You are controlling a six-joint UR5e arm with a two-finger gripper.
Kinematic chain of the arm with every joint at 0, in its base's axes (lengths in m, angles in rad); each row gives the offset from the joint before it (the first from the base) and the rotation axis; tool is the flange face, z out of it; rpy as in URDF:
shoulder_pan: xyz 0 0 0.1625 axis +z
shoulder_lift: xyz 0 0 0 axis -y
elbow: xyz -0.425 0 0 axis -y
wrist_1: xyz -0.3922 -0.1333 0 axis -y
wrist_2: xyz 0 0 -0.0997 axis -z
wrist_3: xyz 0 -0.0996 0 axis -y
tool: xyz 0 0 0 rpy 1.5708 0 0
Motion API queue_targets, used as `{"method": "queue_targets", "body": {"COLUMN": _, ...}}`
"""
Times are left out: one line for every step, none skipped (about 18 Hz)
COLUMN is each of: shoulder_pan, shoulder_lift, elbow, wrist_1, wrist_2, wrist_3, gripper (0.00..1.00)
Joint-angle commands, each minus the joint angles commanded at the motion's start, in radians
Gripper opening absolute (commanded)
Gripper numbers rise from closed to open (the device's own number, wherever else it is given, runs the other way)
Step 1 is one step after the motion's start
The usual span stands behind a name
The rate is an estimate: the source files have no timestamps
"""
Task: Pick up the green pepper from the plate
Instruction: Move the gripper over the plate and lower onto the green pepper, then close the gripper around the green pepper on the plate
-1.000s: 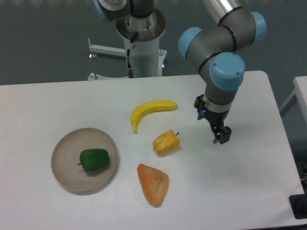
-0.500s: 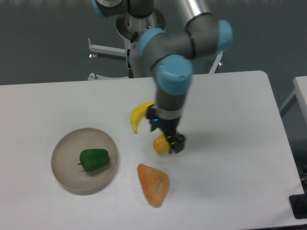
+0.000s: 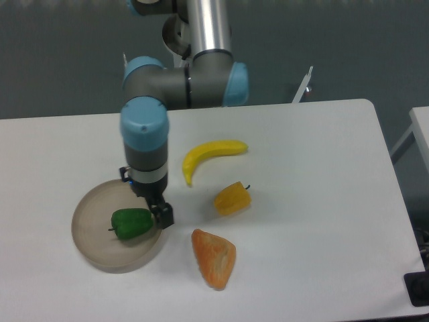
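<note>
Robot lab — arm pedestal (image 3: 198,20), bare white table (image 3: 315,201).

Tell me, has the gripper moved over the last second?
Yes. The gripper swept leftward across the table, from right of the yellow pepper to the plate's right rim, beside the green pepper.

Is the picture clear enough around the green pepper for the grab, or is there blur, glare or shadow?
Fixed camera: the green pepper is sharp, with only a faint sheen. The pincer is dark, but can be seen to be wide open. Lighting is even and shadows on the plate are soft. No obvious motion blur.
</note>
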Motion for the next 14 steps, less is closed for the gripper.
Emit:
{"method": "queue_targets", "body": {"shoulder_pan": -0.009, "shoulder_lift": -0.005, "elbow": -0.002, "wrist_1": 0.0, "wrist_2": 0.0, "wrist_3": 0.0, "gripper": 1.0}}
{"method": "queue_targets", "body": {"shoulder_pan": -0.012, "shoulder_lift": -0.014, "elbow": -0.002, "wrist_1": 0.0, "wrist_2": 0.002, "wrist_3": 0.0, "gripper": 1.0}}
{"method": "queue_targets", "body": {"shoulder_pan": -0.014, "shoulder_lift": -0.025, "elbow": 0.0, "wrist_1": 0.0, "wrist_2": 0.002, "wrist_3": 0.002, "gripper": 1.0}}
{"method": "queue_targets", "body": {"shoulder_pan": -0.017, "shoulder_lift": -0.032, "elbow": 0.0, "wrist_1": 0.0, "wrist_2": 0.002, "wrist_3": 0.002, "gripper": 1.0}}
{"method": "queue_targets", "body": {"shoulder_pan": -0.022, "shoulder_lift": -0.038, "elbow": -0.002, "wrist_1": 0.0, "wrist_2": 0.002, "wrist_3": 0.0, "gripper": 1.0}}
{"method": "queue_targets", "body": {"shoulder_pan": -0.026, "shoulder_lift": -0.043, "elbow": -0.002, "wrist_1": 0.0, "wrist_2": 0.002, "wrist_3": 0.0, "gripper": 1.0}}
{"method": "queue_targets", "body": {"shoulder_pan": -0.026, "shoulder_lift": -0.046, "elbow": -0.002, "wrist_1": 0.0, "wrist_2": 0.002, "wrist_3": 0.002, "gripper": 1.0}}
{"method": "queue_targets", "body": {"shoulder_pan": -0.026, "shoulder_lift": -0.051, "elbow": -0.002, "wrist_1": 0.002, "wrist_2": 0.002, "wrist_3": 0.002, "gripper": 1.0}}
{"method": "queue_targets", "body": {"shoulder_pan": -0.026, "shoulder_lift": -0.054, "elbow": -0.002, "wrist_1": 0.003, "wrist_2": 0.002, "wrist_3": 0.002, "gripper": 1.0}}
{"method": "queue_targets", "body": {"shoulder_pan": -0.026, "shoulder_lift": -0.061, "elbow": -0.002, "wrist_1": 0.005, "wrist_2": 0.002, "wrist_3": 0.002, "gripper": 1.0}}
{"method": "queue_targets", "body": {"shoulder_pan": -0.026, "shoulder_lift": -0.068, "elbow": 0.0, "wrist_1": 0.005, "wrist_2": 0.002, "wrist_3": 0.003, "gripper": 1.0}}
{"method": "queue_targets", "body": {"shoulder_pan": -0.026, "shoulder_lift": -0.072, "elbow": 0.0, "wrist_1": 0.006, "wrist_2": 0.002, "wrist_3": 0.002, "gripper": 1.0}}
{"method": "queue_targets", "body": {"shoulder_pan": -0.026, "shoulder_lift": -0.072, "elbow": 0.0, "wrist_1": 0.006, "wrist_2": 0.002, "wrist_3": 0.002, "gripper": 1.0}}
{"method": "queue_targets", "body": {"shoulder_pan": -0.026, "shoulder_lift": -0.074, "elbow": -0.002, "wrist_1": 0.006, "wrist_2": 0.002, "wrist_3": 0.002, "gripper": 1.0}}
